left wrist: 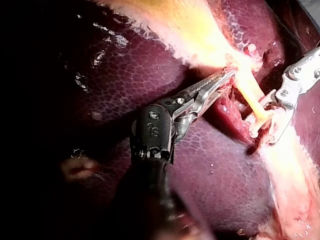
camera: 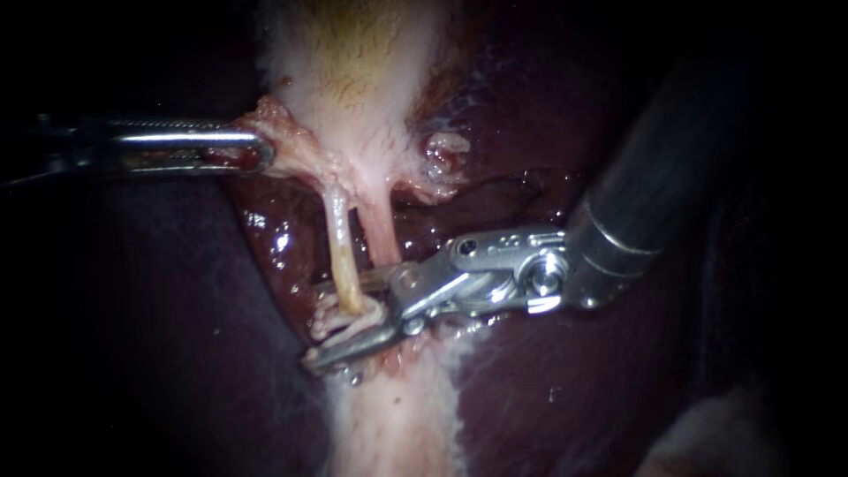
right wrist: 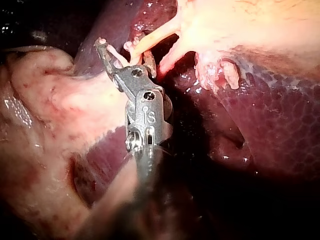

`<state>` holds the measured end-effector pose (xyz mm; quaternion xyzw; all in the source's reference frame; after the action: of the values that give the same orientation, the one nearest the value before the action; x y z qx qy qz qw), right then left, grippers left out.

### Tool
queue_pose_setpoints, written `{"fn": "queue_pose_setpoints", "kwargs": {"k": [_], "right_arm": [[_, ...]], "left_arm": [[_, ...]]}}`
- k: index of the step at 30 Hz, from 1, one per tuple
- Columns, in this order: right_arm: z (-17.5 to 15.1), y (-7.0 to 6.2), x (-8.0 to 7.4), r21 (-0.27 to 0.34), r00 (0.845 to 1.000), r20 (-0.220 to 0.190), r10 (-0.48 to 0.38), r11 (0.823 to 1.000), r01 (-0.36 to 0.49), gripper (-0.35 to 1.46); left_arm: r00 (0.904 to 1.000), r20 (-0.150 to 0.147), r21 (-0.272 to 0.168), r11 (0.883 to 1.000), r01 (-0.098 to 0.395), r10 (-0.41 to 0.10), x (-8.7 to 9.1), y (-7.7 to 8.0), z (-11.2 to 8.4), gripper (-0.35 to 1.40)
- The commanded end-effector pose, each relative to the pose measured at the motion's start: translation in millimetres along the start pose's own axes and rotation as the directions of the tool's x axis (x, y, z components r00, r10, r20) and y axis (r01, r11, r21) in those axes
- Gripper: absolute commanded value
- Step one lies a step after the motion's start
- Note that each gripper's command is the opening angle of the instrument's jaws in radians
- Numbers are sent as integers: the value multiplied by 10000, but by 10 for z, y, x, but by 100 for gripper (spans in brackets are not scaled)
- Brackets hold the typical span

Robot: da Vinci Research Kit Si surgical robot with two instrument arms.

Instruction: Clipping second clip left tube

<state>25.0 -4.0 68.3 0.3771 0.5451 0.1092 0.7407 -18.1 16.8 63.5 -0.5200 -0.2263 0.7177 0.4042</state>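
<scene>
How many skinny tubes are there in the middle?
2. A pale yellow thin tube on the left; a pink thin tube close beside it on the right. Others may be hidden.

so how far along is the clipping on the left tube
Done: left instrument is shut on tissue, holding the left tube taut. In hand: right instrument sits at the tube's lower end. Left: I can't make out any clip there.
</scene>
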Motion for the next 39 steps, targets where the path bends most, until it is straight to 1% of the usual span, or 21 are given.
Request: {"fn": "queue_pose_setpoints", "kwargs": {"k": [1,4,8,11,14,17,21,24,30,35,39], "right_arm": [[1,-5,3,125,10000,-37,-31,9999,31,50],[5,-16,8,386,9999,-129,1,9993,4,50],[13,-34,14,896,9996,-267,-44,9960,68,49],[19,-43,18,1233,9997,-205,-92,9923,117,49],[21,-47,20,1472,9998,-138,-119,9890,138,48],[21,-47,20,1394,9998,-159,-155,9901,175,47],[18,-43,18,1354,9998,-167,-89,9907,111,46],[15,-40,16,1360,9999,-163,-31,9907,53,41],[8,-35,12,1231,9997,-195,156,9923,-131,27],[6,-33,10,1175,9994,-209,280,9927,-253,15],[4,-33,9,1177,9994,-208,279,9927,-253,-1]], "left_arm": [[10000,2,-12,10000,-1,1,0,0,0,-35],[10000,3,-14,10000,-1,1,0,-1,0,-35],[10000,4,-17,10000,-2,2,0,-2,0,-35],[10000,4,-19,10000,-3,3,0,-2,0,-35],[10000,4,-18,10000,-2,2,0,-2,0,-35],[10000,4,-19,10000,-2,2,0,-2,-1,-35],[10000,4,-19,10000,-2,2,0,-2,-1,-35],[10000,4,-19,10000,-2,2,0,-2,0,-35],[10000,5,-20,10000,-3,3,0,-2,0,-35],[10000,5,-21,10000,-3,3,0,-3,0,-35],[10000,6,-24,10000,-4,4,-1,-4,0,-35]]}}
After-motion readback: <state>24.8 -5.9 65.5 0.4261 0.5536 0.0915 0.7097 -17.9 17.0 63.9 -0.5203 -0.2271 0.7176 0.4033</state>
